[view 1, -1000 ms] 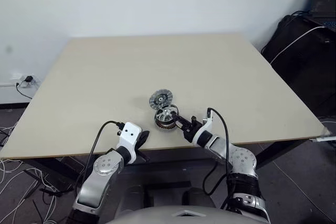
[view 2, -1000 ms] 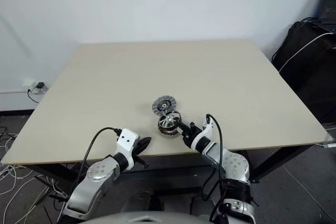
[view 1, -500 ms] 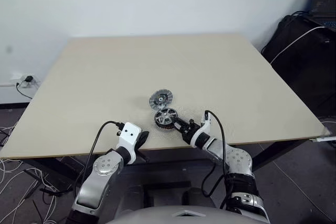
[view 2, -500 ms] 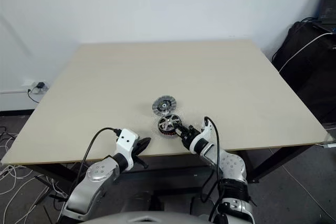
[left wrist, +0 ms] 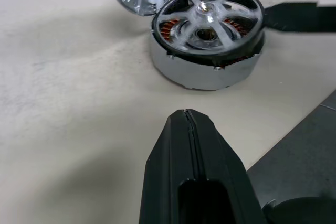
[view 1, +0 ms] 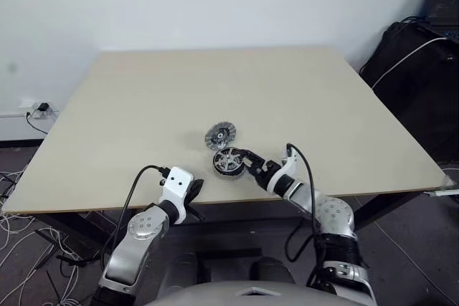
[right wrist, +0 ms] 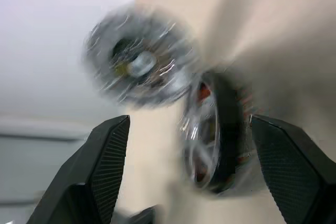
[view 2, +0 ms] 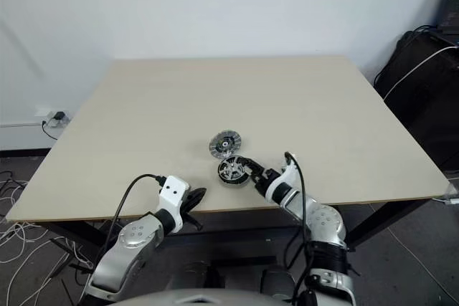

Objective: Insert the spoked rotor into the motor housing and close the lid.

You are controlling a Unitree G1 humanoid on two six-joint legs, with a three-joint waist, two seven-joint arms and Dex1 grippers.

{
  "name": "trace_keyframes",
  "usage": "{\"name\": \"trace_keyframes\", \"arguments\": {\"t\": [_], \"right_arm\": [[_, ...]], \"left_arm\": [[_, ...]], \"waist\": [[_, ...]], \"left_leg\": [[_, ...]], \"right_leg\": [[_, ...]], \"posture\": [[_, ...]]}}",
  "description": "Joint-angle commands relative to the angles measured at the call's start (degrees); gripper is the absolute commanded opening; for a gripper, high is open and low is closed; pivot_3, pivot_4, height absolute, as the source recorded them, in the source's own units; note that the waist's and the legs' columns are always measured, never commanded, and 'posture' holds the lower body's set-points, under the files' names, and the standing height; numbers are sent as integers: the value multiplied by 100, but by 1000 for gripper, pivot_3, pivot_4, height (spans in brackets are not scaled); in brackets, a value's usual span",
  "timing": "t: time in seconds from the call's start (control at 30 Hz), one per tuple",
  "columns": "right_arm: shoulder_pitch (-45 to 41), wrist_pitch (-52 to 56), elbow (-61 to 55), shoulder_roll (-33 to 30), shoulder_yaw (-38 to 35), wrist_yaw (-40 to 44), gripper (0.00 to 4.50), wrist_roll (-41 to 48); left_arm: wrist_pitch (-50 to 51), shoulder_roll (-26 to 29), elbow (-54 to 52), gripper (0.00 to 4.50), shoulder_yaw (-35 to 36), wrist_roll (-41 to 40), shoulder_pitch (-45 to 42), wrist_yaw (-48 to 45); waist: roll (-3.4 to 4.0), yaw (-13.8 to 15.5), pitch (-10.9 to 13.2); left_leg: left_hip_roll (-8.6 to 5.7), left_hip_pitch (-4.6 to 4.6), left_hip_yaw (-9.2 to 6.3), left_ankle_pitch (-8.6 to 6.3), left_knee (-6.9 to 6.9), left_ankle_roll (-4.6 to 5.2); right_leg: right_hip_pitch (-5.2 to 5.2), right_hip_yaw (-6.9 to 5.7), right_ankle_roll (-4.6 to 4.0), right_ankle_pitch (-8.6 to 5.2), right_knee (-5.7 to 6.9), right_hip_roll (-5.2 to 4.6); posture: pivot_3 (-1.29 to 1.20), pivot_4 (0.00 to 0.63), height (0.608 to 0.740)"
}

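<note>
Since a second ago, the right gripper [view 1: 250, 163] has let go of the spoked rotor [view 1: 228, 160] and spread its two black fingers wide; earlier it was pinched on the rotor's rim and held it tilted above the motor housing [left wrist: 206, 69]. Now the rotor sits only partly in the housing, its black rim and silvery spokes standing above the top and copper windings showing through the gaps between them. The open right fingers [right wrist: 107, 166] stand to either side of the pair, just beside it and holding nothing; whether a fingertip brushes the rim is hard to tell, as the right wrist view is smeared. The left gripper [left wrist: 187, 129] has its fingers pressed together, empty, and hovers near the table's [view 1: 143, 98] front edge, a little apart from the housing. Just behind the housing, and seemingly touching its rim, lies the lid [view 1: 219, 134], ribbed face up with its dark centre showing. Housing and lid both rest near the table's front edge, about midway between the arms.
</note>
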Motion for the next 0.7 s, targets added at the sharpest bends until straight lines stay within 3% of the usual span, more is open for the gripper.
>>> {"name": "trace_keyframes", "arguments": {"t": [0.03,0.1,0.2,0.43,0.53,0.7], "right_arm": [[-153,-163,-465,-229,196,-48,3883,-443],[-157,-224,-667,-326,407,-33,3883,-728],[-164,-476,-1177,-468,1126,90,3260,-1420],[-430,-1509,-1468,-1016,3185,635,977,-3445],[-587,-1748,-1216,-923,3526,855,9,-3788],[-872,-2014,-624,-607,3649,967,9,-4194]], "left_arm": [[-94,-4,-210,0,-8,-13,-103,-42],[-100,-6,-194,0,-14,-18,-117,-55],[-107,-3,-180,0,-14,-19,-135,-75],[-103,-13,-179,0,-8,-13,-150,-96],[-112,-20,-166,0,-12,-3,-140,-93],[-111,-37,-163,0,-9,-1,-131,-84]], "waist": [[1,-7,1],[1,-23,2],[-2,-43,3],[-25,-42,13],[-39,-41,15],[-42,-36,16]], "left_leg": [[0,-2,1,0,-3,0],[0,-10,5,0,-7,0],[0,-15,7,1,-7,1],[-1,-13,8,1,16,3],[-1,-12,7,1,18,2],[-1,-13,8,1,16,2]], "right_leg": [[-4,1,-4,-2,0,2],[-19,10,-7,-6,1,7],[-29,20,-8,-10,7,18],[-19,20,6,-2,9,14],[-18,19,8,2,9,11],[-20,19,6,2,9,14]], "posture": [[0,0,740],[0,0,740],[0,0,740],[0,0,740],[0,0,740],[0,0,740]]}}
